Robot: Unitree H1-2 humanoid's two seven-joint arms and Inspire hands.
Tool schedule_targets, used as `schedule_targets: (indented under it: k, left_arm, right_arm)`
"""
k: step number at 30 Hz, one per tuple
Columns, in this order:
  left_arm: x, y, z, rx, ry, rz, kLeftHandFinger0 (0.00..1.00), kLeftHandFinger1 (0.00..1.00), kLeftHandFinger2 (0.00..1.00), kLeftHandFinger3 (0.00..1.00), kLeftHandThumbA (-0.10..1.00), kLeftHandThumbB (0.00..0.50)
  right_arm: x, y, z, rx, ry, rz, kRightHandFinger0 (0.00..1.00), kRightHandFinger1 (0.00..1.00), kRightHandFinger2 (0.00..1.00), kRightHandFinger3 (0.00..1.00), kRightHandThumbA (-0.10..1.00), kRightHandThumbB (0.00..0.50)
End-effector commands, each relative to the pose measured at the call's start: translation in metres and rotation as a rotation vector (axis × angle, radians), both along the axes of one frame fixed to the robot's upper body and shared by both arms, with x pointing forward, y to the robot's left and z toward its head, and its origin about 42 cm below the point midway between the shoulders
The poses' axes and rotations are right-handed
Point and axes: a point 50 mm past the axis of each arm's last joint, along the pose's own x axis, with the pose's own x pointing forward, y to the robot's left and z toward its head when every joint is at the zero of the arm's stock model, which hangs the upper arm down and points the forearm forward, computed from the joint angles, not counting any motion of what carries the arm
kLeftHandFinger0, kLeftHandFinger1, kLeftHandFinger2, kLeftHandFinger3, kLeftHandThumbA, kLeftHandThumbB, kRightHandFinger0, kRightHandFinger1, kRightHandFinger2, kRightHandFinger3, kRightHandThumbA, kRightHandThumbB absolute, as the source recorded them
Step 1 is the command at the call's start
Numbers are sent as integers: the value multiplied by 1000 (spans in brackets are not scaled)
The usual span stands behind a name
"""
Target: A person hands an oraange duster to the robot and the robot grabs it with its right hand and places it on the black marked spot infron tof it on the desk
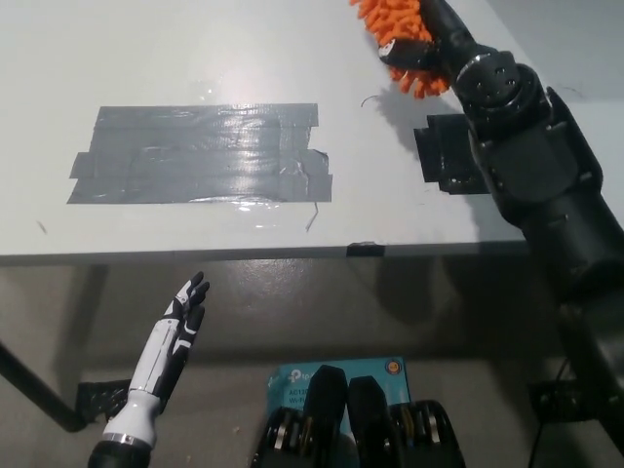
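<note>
Head view, steeply down onto a pale desk [175, 58]. At the top edge, right of centre, an orange duster [395, 29] with soft spikes, partly cut off by the frame. Closed around it, the black right hand [429, 39], fingers wrapped over the spiky head; black right arm running down to the lower right corner. No person in sight at this moment. Held up over the far right part of the desk, apparently clear of the surface (a faint shadow lies below it, just beside a flat square of black tape stuck on the desk).

On the desk's left half, well apart from the duster, a broad patch of dark tape strips [200, 156], glossy and a little wrinkled. Nothing lying on it.

Below the desk edge at lower left, the white left hand [180, 322], resting idle, fingers straight and slightly spread, holding nothing.

Judged stage: duster taken, grip apparently secure, placing not yet begun. Next move calls for carrying the duster rightward and toward the robot, across the desk to above the black tape square, then lowering until the spikes touch the tape, then releasing. Worth care: soft spikes may cling to the fingers on release.
</note>
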Motion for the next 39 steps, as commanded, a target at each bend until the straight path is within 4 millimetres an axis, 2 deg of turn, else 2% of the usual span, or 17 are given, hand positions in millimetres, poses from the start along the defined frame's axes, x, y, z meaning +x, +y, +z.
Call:
schedule_targets:
  k: [1,4,5,7,10,14,17,18,20,22,27,30,34,35,36,37,39]
  left_arm:
    - [8,6,19,9,-76,12,1000,1000,1000,1000,1000,133]
    - [12,6,22,13,-90,11,1000,1000,1000,1000,1000,124]
    - [12,7,22,10,-93,12,1000,1000,1000,1000,1000,123]
    - [11,8,22,8,-89,11,1000,1000,1000,1000,1000,126]
    - [10,9,22,11,-82,14,1000,1000,1000,1000,1000,130]
    - [10,10,26,20,-93,12,1000,1000,1000,1000,1000,118]
    - [12,10,28,24,-104,10,1000,1000,1000,1000,1000,117]
    - [13,10,28,26,-106,11,1000,1000,1000,1000,1000,116]
    - [13,9,27,24,-105,11,1000,1000,1000,1000,1000,122]
    - [13,9,27,22,-97,13,1000,1000,1000,1000,1000,125]
    - [15,9,28,26,-101,11,1000,1000,1000,1000,1000,121]
    - [14,9,28,28,-97,14,1000,1000,1000,1000,1000,120]
    - [13,9,27,26,-91,16,1000,1000,1000,1000,1000,112]
    - [13,9,26,24,-92,16,1000,1000,1000,1000,1000,106]
    - [13,9,26,24,-91,15,1000,1000,1000,1000,1000,107]
    - [12,9,25,25,-88,13,1000,1000,1000,1000,1000,109]
    - [12,9,26,25,-86,15,1000,1000,1000,1000,1000,116]
  right_arm:
    - [-50,-12,121,133,-360,74,249,722,1000,895,-100,181]
    - [-65,-22,143,140,-439,72,253,745,1000,948,-100,174]
    - [-67,-32,149,147,-444,68,173,687,1000,974,-100,153]
    - [-68,-42,150,154,-426,52,134,661,1000,981,-100,160]
    - [-64,-59,145,141,-431,20,149,659,985,915,-100,161]
    - [-56,-88,125,118,-377,-37,210,711,1000,939,-100,148]
    - [-53,-102,112,117,-331,-65,154,652,988,960,-100,163]
    - [-51,-106,106,109,-320,-75,137,622,980,946,-100,165]
    - [-45,-113,88,77,-285,-105,160,647,995,927,-100,162]
    - [-40,-117,71,87,-248,-110,128,604,956,885,-100,172]
    - [-32,-115,45,35,-208,-119,161,636,984,879,-100,172]
    - [-29,-110,27,-6,-172,-127,174,664,1000,920,-100,163]
    - [-26,-103,2,-18,-96,-134,134,617,951,894,-100,176]
    - [-23,-99,-12,-34,-60,-135,324,725,1000,909,-100,190]
    - [-23,-98,-18,-44,-49,-137,351,710,979,889,-100,190]
    - [-22,-95,-29,-52,-25,-134,280,659,934,852,-100,186]
    - [-20,-91,-43,-51,8,-123,233,639,939,851,-100,179]
